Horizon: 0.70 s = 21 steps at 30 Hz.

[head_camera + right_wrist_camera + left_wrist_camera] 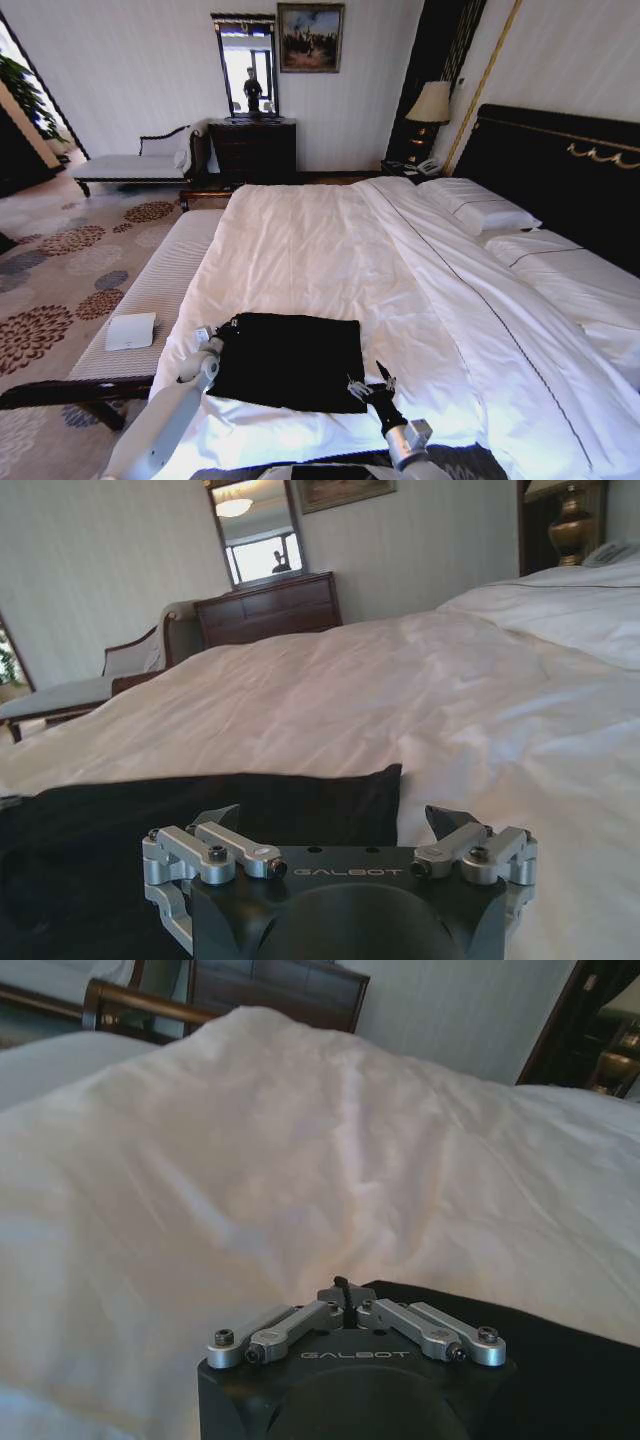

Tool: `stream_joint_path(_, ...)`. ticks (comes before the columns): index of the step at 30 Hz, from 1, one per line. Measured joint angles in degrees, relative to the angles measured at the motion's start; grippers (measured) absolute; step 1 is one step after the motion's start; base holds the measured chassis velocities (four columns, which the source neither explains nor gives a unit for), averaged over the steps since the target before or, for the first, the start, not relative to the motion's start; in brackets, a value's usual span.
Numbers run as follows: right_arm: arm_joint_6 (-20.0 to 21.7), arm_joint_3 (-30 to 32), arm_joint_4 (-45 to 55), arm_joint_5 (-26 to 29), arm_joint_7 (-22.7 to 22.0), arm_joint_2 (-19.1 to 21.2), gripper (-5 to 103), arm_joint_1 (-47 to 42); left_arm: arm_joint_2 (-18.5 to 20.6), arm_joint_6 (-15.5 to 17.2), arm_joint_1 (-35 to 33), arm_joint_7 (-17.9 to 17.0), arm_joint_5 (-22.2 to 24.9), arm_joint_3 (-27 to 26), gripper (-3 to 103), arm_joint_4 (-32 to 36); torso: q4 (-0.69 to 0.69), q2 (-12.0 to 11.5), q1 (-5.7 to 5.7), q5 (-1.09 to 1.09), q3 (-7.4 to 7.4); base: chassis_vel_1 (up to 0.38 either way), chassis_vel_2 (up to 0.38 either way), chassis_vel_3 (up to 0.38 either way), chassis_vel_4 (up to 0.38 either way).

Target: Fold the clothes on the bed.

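My left pincer is pinched on the black T-shirt's corner and my right pincer gapes at the opposite edge — both low on the bed, placed, I judge, to fold it.

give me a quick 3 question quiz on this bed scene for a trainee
1. True or false: the black T-shirt lies on the white duvet.
2. Which gripper is shut?
A. left gripper
B. right gripper
3. Fill in: the white box rests on the striped ____.

Key:
1. True.
2. A. It is at the shirt's left edge; the right gripper, open, is at the shirt's near right corner.
3. Bench, beside the bed.
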<state>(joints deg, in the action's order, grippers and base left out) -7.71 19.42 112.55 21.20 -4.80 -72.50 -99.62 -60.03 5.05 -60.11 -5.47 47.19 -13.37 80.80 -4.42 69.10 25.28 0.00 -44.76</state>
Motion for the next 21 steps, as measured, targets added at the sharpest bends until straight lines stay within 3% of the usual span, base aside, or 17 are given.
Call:
stream_joint_path(6, 2.3, 0.8, -0.6, 4.8, -1.5, 1.6, 100, 4.8, 1.5, -1.2, -2.9, 0.0, -0.5, -2.0, 1, 4.0, -0.01, 0.0, 0.00, 0.00, 0.00, 0.000, 0.000, 0.000, 0.000)
stream_joint_path(12, 6.4, -1.0, -5.9, 13.1, -4.7, 6.7, 100, 15.8, 3.0, -3.8, -6.9, 0.8, -0.6, -4.7, 1, 8.3, 0.02, 0.0, 0.00, -0.01, 0.00, 0.000, 0.000, 0.000, 0.000)
stream_joint_path(17, 14.2, -4.2, -13.3, 32.3, -5.8, 9.3, 100, 28.8, 3.4, -4.1, -10.3, 0.1, -0.7, -5.8, 1, 11.8, 0.01, 0.0, 0.00, 0.00, 0.00, 0.000, 0.000, 0.000, 0.000)
stream_joint_path(18, 14.2, -4.2, -13.3, 32.3, -5.8, 9.3, 100, 28.8, 3.4, -4.1, -10.3, 0.1, -0.7, -5.8, 1, 11.8, 0.01, 0.0, 0.00, 0.00, 0.00, 0.000, 0.000, 0.000, 0.000)
stream_joint_path(21, 16.6, -5.3, -19.4, 38.9, -5.5, 7.6, 100, 34.9, 3.2, -4.0, -11.0, -0.5, -1.2, -5.5, 1, 12.8, 0.03, 0.0, 0.00, 0.00, 0.00, 0.000, 0.000, 0.000, 0.000)
